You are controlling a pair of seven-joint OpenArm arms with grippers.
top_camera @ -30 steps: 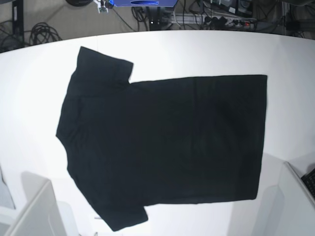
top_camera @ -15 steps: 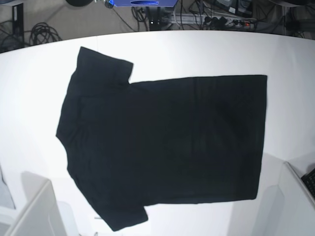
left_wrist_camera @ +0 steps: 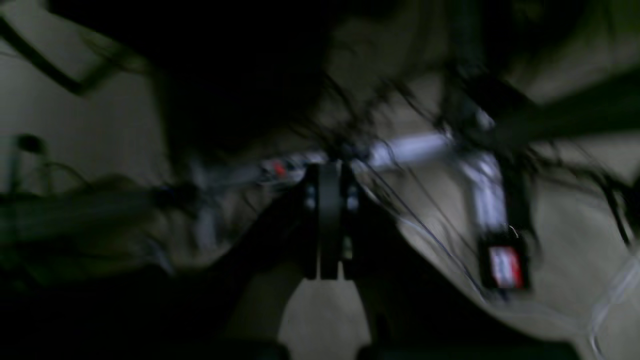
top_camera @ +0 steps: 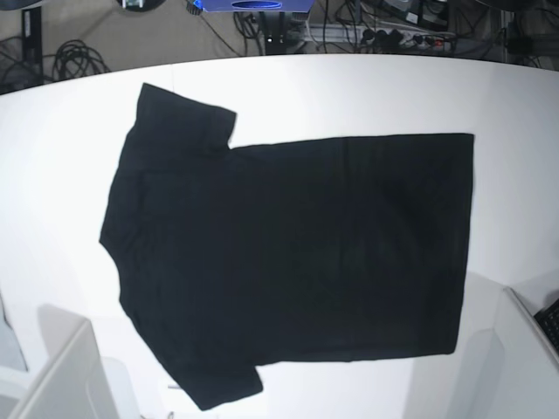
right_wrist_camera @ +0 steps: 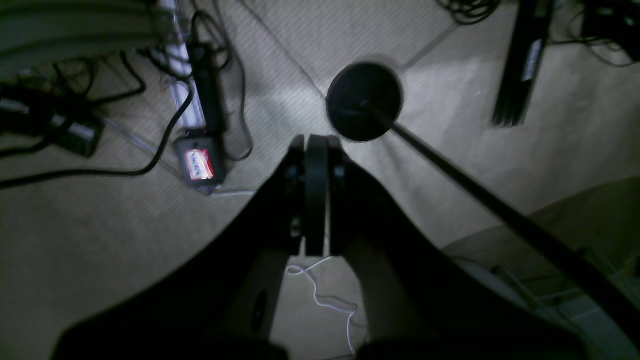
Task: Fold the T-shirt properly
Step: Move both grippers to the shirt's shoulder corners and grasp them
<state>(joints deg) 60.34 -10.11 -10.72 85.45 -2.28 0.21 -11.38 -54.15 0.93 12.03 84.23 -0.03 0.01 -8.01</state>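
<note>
The white table lies well apart from either tool, and on it the black T-shirt is spread flat, so folding seems not yet begun. The left tool and right tool are closed, holding nothing; next, both probably need to reach over the cloth, open, and pinch an edge.

So the black T-shirt is lying flat and unfolded on the white table, neck end toward the left, sleeves sticking out top and bottom. There's a bunch of cables behind the table, top left.
</note>
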